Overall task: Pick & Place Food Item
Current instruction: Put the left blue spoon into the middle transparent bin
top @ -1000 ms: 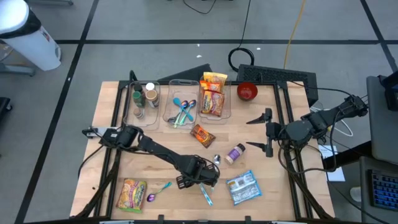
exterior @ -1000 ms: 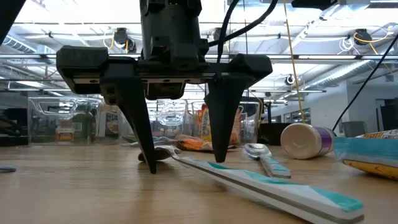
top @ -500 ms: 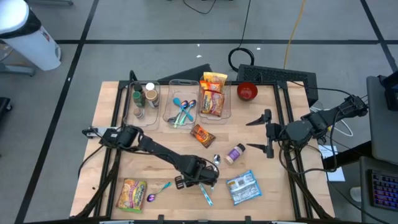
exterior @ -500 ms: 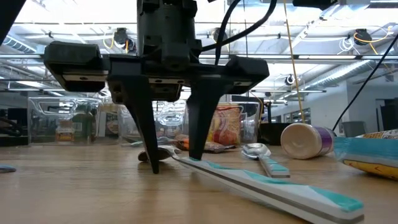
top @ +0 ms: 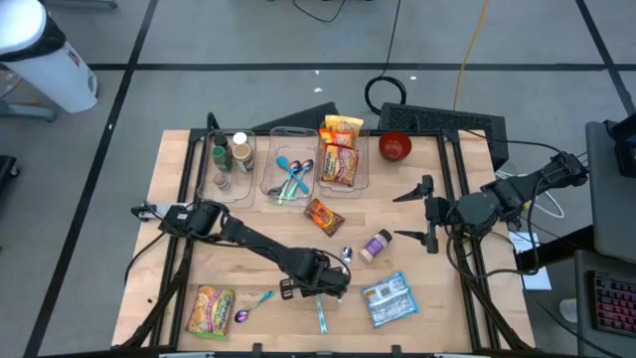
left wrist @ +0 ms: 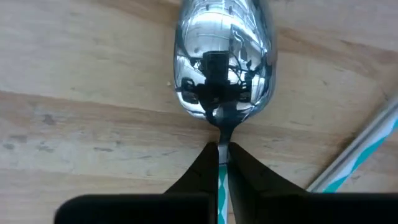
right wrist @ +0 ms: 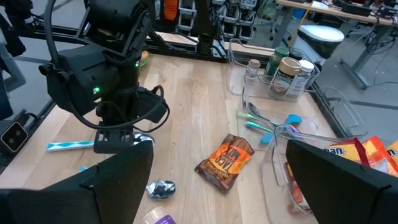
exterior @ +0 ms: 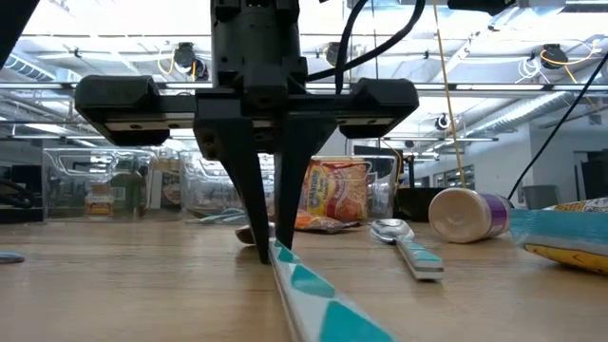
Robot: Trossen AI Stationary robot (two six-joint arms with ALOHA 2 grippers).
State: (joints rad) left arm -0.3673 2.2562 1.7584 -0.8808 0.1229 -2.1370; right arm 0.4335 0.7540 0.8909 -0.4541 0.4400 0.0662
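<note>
Left gripper [exterior: 269, 249] is clamped shut on a spoon [left wrist: 224, 56], pinching the thin neck just behind the bowl, fingertips down at the wood table [top: 179, 189]. That's cutlery, not food (task says food item, so flagging it).

Doing this lift well, my call:
- Grip sits at 1 end, so the long handle will lever down. Lift slowly and straight up.
- Neck is narrow, smooth metal between hard fingers, so it could twist. No fast wrist rolls.
- A 2nd spoon [exterior: 404, 242] lies just beside. Clear it before moving sideways.

Materials, near to far:
- Held spoon: flat striped teal-and-white handle, looks plastic, running toward the table's front edge; polished mirror-like bowl, rounded.
- Blue-white packet [top: 388, 299] near the front: crinkly film, flat.
- Jar with purple label [top: 376, 245] lying on its side: a cylinder, would roll.
- Orange-brown snack packet [top: 323, 216] mid-table: glossy wrapper, soft, loose on the wood. Nearest plain food candidate.
- Clear plastic bins [top: 291, 131] along the far edge: rigid, 1 holding orange snack bags [top: 340, 149].

Right gripper [top: 415, 212] waits wide open over the table's right side, holding nothing.
</note>
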